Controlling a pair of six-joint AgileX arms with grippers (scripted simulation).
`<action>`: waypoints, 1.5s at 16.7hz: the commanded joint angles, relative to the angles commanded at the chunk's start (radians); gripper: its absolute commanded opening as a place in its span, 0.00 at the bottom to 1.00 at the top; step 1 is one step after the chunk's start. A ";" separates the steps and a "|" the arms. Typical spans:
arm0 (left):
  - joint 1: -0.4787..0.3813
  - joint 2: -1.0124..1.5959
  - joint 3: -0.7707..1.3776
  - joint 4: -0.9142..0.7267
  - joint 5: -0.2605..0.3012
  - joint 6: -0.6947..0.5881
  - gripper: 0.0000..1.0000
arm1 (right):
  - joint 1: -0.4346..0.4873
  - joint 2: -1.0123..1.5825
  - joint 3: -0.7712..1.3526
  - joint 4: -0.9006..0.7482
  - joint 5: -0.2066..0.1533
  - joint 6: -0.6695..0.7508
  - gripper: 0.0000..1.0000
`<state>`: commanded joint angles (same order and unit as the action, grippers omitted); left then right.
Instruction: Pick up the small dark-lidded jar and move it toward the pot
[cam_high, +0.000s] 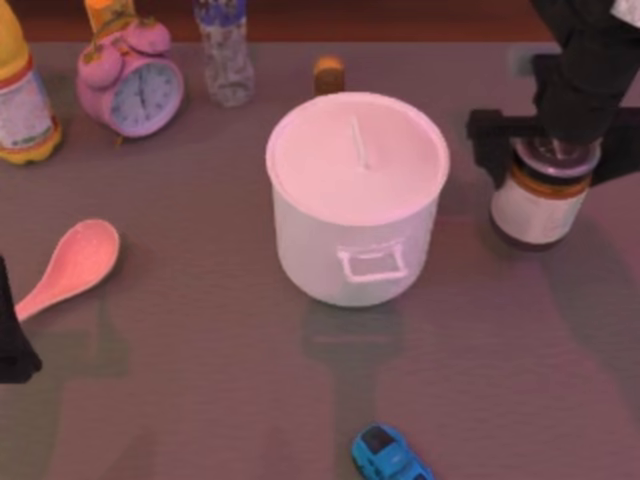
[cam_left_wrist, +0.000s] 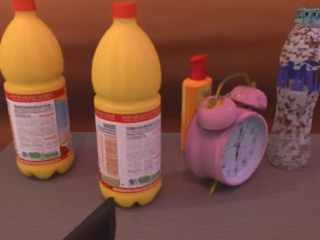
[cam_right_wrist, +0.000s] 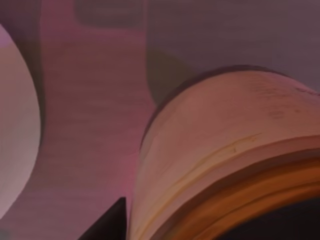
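Right gripper (cam_high: 556, 150) seemingly clamps the small dark-lidded jar (cam_high: 541, 202) on the grey table (cam_high: 200, 380), beside the pot (cam_high: 356, 195).

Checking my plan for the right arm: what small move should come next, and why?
Probably carry the small dark-lidded jar left toward the pot. The right claw sits on its lid, an open gap separates jar and pot, and whether it has left the table is unclear.

Right gripper (cam_high: 556, 150) reaches down from the far right, seemingly clamped (left arm (cam_high: 12, 335) parked).
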<state>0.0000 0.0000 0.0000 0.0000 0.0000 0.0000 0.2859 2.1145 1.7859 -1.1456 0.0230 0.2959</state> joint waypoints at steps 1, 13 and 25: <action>0.000 0.000 0.000 0.000 0.000 0.000 1.00 | 0.000 0.006 -0.018 0.023 0.000 0.000 0.00; 0.000 0.000 0.000 0.000 0.000 0.000 1.00 | 0.003 0.045 -0.118 0.159 0.004 0.002 0.23; 0.000 0.000 0.000 0.000 0.000 0.000 1.00 | 0.003 0.045 -0.118 0.159 0.004 0.002 1.00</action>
<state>0.0000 0.0000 0.0000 0.0000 0.0000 0.0000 0.2886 2.1592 1.6682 -0.9862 0.0267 0.2977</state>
